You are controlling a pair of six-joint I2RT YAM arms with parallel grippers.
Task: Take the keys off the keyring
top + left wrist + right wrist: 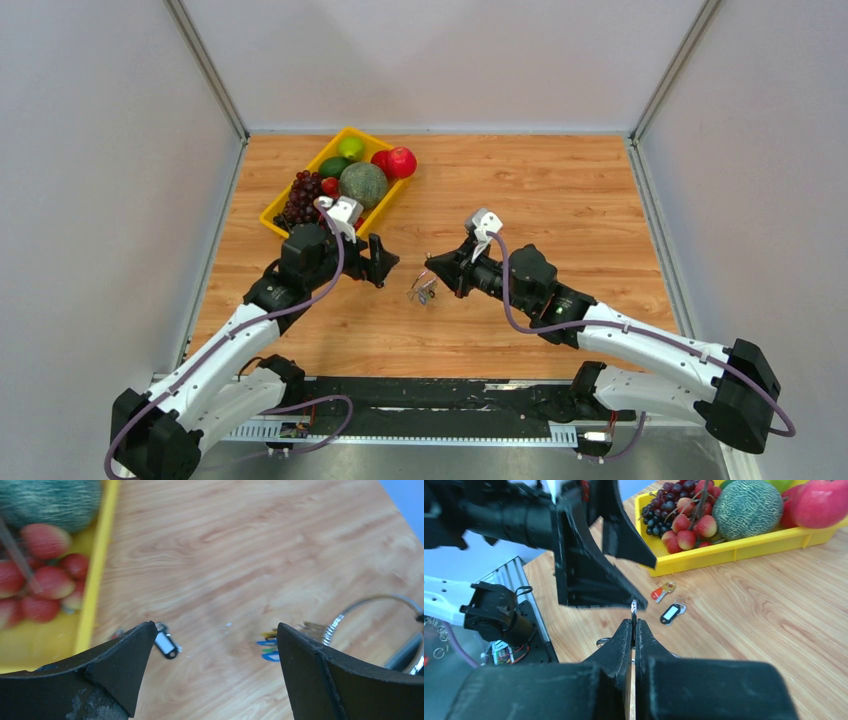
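Observation:
My right gripper (433,268) is shut on the thin silver keyring (633,607), which shows edge-on between its fingertips (633,626). The ring (378,601) is held above the table, with the bunch of keys (425,291) and their blue, green and yellow tags (268,647) hanging from it. My left gripper (384,262) is open and empty, just left of the bunch, its jaws wide apart (215,630). Two loose keys lie on the table: one with a black tag (671,613), also in the left wrist view (165,643), and one with a red tag (659,592).
A yellow fruit tray (275,208) with grapes, a melon (363,183), apples and limes stands at the back left, close behind the left gripper. It also shows in the right wrist view (734,550). White walls enclose the wooden table (560,200).

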